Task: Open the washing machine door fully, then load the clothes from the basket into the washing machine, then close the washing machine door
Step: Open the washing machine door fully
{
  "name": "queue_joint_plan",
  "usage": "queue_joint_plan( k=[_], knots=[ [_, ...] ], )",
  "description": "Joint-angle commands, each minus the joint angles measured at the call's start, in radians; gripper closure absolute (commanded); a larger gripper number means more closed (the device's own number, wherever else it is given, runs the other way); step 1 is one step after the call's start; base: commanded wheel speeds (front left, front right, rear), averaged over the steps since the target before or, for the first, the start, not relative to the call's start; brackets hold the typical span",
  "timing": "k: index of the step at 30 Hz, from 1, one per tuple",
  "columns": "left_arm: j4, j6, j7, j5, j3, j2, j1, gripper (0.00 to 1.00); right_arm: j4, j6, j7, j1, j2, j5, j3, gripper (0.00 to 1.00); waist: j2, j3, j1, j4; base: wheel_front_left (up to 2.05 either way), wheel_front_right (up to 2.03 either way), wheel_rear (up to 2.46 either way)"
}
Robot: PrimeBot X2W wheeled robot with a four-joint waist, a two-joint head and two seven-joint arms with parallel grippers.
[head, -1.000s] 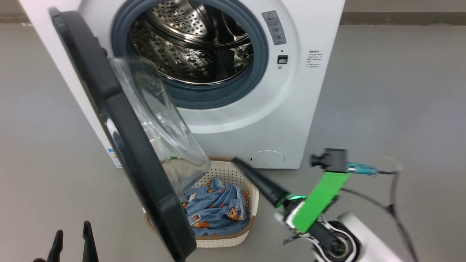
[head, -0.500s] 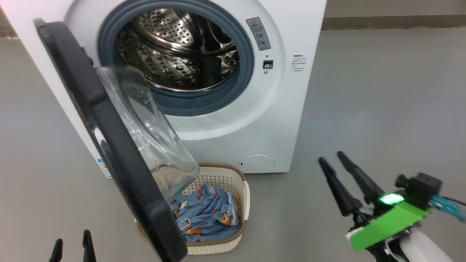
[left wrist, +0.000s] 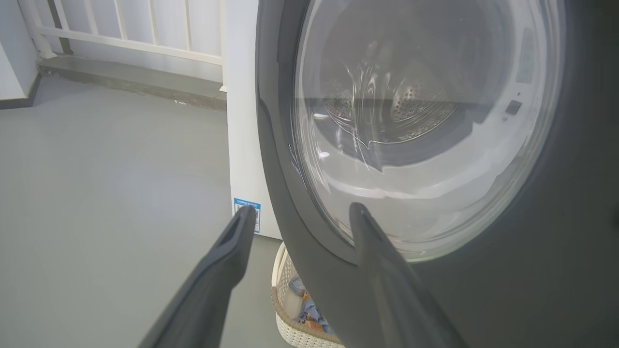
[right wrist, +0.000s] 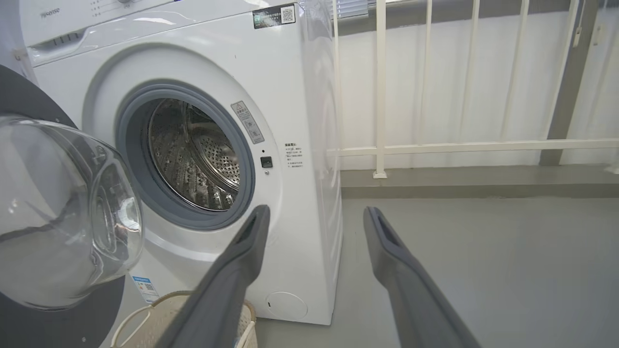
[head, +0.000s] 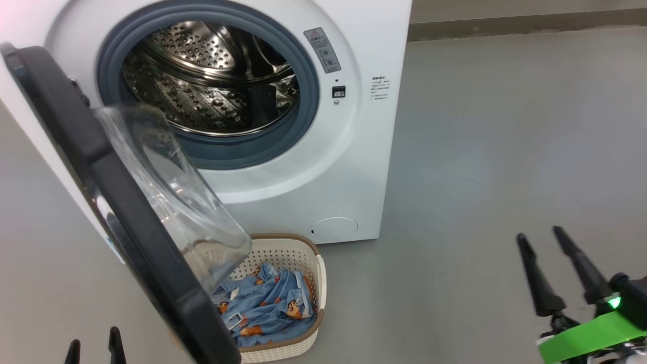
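Note:
The washing machine stands with its steel drum showing. Its door hangs open at the left, black rim toward me and glass bowl bulging over the basket. The cream basket sits on the floor against the machine's front, with the blue printed clothes inside. My left gripper is open at the bottom left, its fingers close to the door's outer face. Well right of the basket, my right gripper stands open and empty above the floor, pointing at the machine's front corner.
Grey floor spreads to the right of the machine. A white railing on a low kerb runs behind it. The open door overhangs the basket's left part, and a blue label marks the machine's side.
The right gripper has pulled back from the basket's rim to the lower right and opened. The camera has turned, shifting the machine and basket leftward in the picture. The left gripper stays put.

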Motion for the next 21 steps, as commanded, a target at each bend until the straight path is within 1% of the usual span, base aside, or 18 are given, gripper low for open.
queue_joint_plan(
  k=[1,7,13,17,21],
  knots=[
    [-0.027,-0.001,-0.006,0.010,0.036,0.016,-0.013,0.00,-0.015,0.002,-0.012,-0.013,-0.023,-0.022,-0.001,0.00,0.0000,-0.004,0.0000,-0.006,0.00,0.00,0.00],
    [-0.029,-0.001,-0.006,0.010,0.049,0.025,-0.012,0.00,0.013,0.002,-0.012,-0.009,-0.023,-0.061,-0.072,0.00,0.0000,-0.008,0.0000,-0.009,0.00,0.00,0.00],
    [-0.029,-0.001,-0.006,0.012,0.049,0.029,-0.014,0.00,0.044,0.002,-0.012,-0.026,-0.004,-0.080,-0.072,0.00,0.0000,-0.002,0.0000,-0.010,0.00,0.00,0.00],
    [-0.025,-0.001,-0.006,0.011,0.038,0.034,-0.021,0.00,0.067,0.002,-0.012,-0.035,0.009,-0.091,-0.057,0.00,0.0000,-0.001,0.0000,0.001,0.00,0.00,0.00],
    [-0.023,-0.001,-0.006,0.011,0.031,0.035,-0.022,0.00,0.080,0.002,-0.012,-0.035,0.016,-0.102,-0.071,0.00,0.0000,-0.002,0.0000,0.012,0.00,0.00,0.00]
  ],
)
